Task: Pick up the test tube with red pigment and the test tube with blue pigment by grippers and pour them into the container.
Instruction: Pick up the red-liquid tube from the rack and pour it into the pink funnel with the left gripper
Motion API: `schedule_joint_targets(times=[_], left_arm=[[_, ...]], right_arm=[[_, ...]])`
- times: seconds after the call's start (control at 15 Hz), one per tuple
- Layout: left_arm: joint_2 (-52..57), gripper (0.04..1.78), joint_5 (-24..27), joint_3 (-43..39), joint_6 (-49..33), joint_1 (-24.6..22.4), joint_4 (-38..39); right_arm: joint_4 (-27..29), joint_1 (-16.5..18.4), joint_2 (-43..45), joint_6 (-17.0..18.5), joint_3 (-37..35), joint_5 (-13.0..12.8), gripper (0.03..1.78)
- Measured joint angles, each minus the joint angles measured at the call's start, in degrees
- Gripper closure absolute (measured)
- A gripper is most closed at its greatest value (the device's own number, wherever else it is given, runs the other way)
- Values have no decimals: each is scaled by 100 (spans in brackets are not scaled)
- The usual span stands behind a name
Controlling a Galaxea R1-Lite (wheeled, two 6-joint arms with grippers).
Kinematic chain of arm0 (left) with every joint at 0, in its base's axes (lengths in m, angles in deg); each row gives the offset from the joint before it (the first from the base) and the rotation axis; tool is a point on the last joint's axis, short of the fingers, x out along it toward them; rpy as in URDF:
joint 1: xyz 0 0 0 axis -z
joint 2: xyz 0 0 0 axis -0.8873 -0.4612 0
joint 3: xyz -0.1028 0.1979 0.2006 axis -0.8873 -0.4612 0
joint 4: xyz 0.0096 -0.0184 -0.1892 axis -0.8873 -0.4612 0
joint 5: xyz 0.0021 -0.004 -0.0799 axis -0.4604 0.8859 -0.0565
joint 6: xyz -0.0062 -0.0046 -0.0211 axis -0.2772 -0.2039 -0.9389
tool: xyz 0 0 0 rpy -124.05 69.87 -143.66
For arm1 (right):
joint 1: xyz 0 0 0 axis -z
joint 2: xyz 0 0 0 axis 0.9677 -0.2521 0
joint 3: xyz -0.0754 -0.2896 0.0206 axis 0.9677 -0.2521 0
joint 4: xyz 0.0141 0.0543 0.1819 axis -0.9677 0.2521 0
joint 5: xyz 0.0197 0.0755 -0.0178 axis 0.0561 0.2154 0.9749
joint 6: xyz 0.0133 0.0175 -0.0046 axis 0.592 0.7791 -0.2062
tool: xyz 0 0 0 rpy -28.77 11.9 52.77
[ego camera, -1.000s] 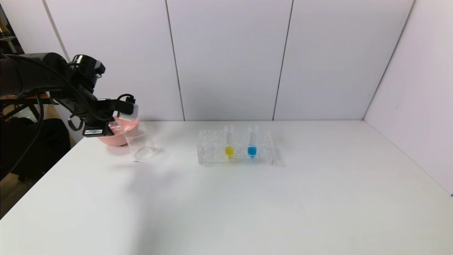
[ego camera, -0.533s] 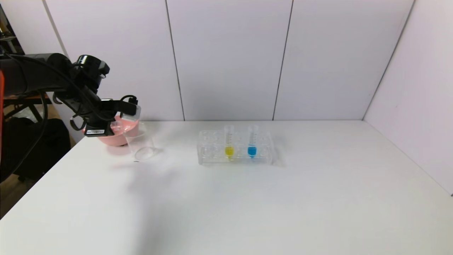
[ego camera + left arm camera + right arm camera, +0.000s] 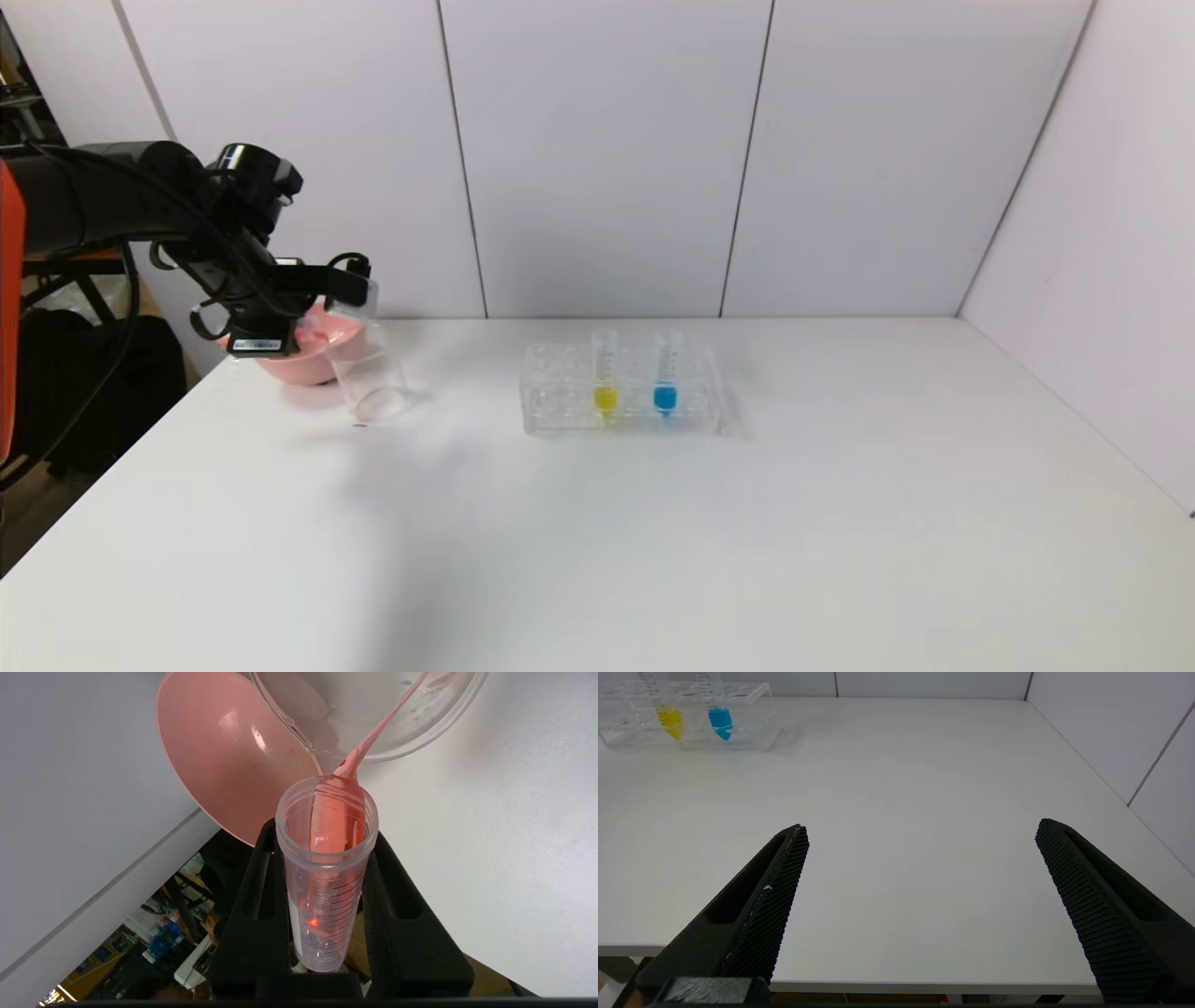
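My left gripper (image 3: 325, 833) is shut on the test tube with red pigment (image 3: 327, 882) and holds it tipped. A thin red stream runs from the tube's mouth into the container, a clear glass beaker (image 3: 420, 732). In the head view the left gripper (image 3: 297, 322) is at the far left of the table, just above the beaker (image 3: 373, 378). The test tube with blue pigment (image 3: 665, 373) stands upright in the clear rack (image 3: 560, 411); it also shows in the right wrist view (image 3: 720, 718). My right gripper (image 3: 922, 828) is open and empty above the table's near edge.
A pink round bowl (image 3: 313, 364) sits right behind the beaker at the table's left edge; it also shows in the left wrist view (image 3: 219, 751). A tube with yellow liquid (image 3: 605, 378) stands in the rack beside the blue one. White walls close the back and right.
My left arm has barely moved and is still over the beaker with the red tube in it. The rack, its tubes and the beaker have not moved.
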Motion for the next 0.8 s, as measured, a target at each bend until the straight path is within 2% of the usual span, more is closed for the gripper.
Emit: schedule_joint_targets(times=[0.8], left_arm=[[-52, 136, -238, 15, -28, 95, 16]], right_arm=[[0, -2, 0, 0, 0, 0, 4]])
